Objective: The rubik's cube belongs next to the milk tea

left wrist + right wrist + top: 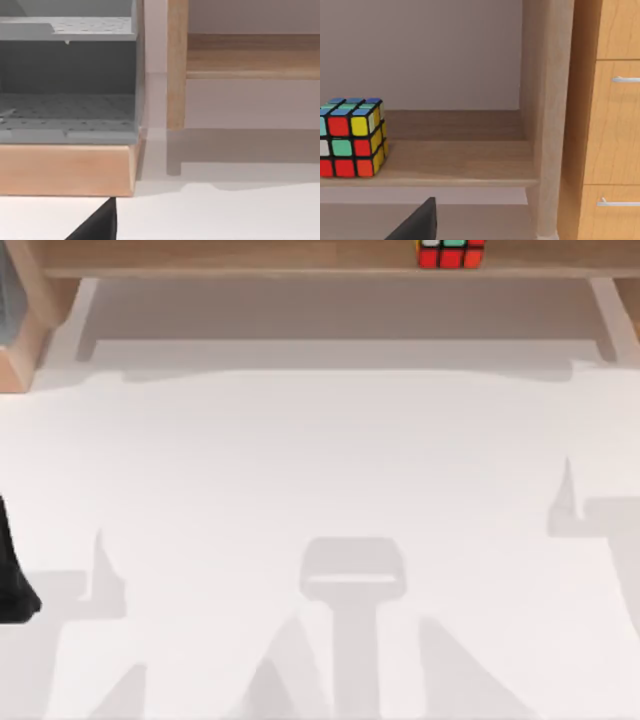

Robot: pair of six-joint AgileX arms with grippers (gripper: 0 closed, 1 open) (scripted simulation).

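The rubik's cube (451, 253) stands on the wooden shelf (300, 260) along the table's far edge, right of the middle. The right wrist view has the cube (351, 138) upright on the shelf board, showing red, yellow, green, white and blue squares. A dark part of my right gripper (417, 222) shows in front of and below the shelf, apart from the cube. A dark part of my left gripper (97, 225) hangs over the white table near the far-left corner, and my left arm (12, 580) sits at the left edge. The milk tea is out of view.
A grey perforated rack (70, 110) on a wooden base (65, 170) stands at the far left, beside a shelf leg (176, 75). A wooden drawer cabinet (615, 125) with silver handles stands beyond the shelf's right post. The white table (320, 490) spreads in front.
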